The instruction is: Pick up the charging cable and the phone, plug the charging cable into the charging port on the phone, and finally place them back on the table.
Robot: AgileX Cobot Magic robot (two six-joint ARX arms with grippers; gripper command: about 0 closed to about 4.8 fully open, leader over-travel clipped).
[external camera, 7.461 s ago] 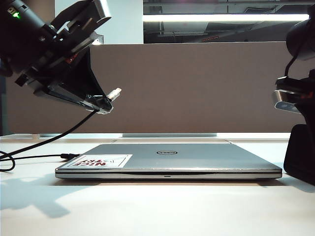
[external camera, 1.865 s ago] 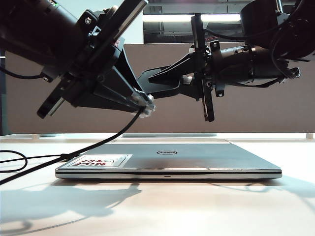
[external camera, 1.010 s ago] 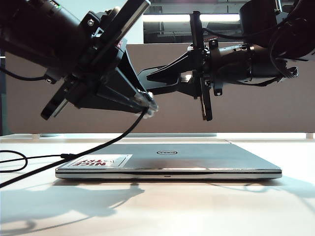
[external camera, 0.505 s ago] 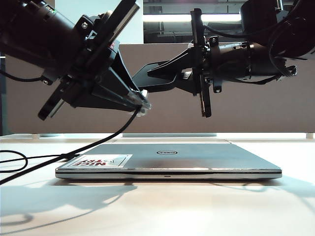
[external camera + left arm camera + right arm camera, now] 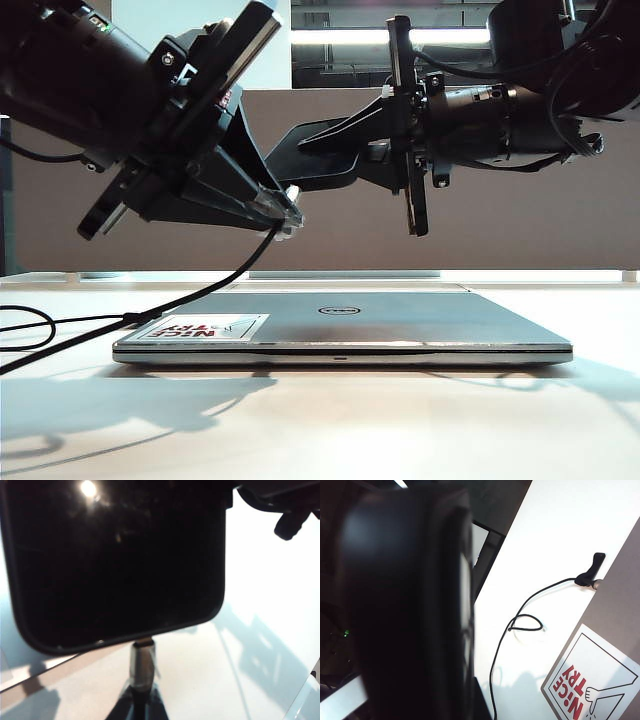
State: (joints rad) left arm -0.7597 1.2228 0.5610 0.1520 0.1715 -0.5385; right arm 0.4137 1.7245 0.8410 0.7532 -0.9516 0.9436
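the left hand (image 5: 285, 212), raised above the one closed silver laptop (image 5: 340, 325) on the white worktop (image 5: 320, 420), is pressed shut on the silver-white plug end of the one long thin black charging cable (image 5: 200, 292), which trails down from it to the worktop. the right hand (image 5: 300, 150), just above and beside the left, pinches the one flat glossy black phone (image 5: 115, 555). in the left wrist view the plug tip (image 5: 142, 660) touches the phone's narrow end edge.

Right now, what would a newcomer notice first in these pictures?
Two black arms meeting in mid-air above the closed silver laptop: the left gripper holds the charging cable, the right gripper the phone. In the left wrist view the plug sits at the phone's bottom edge.
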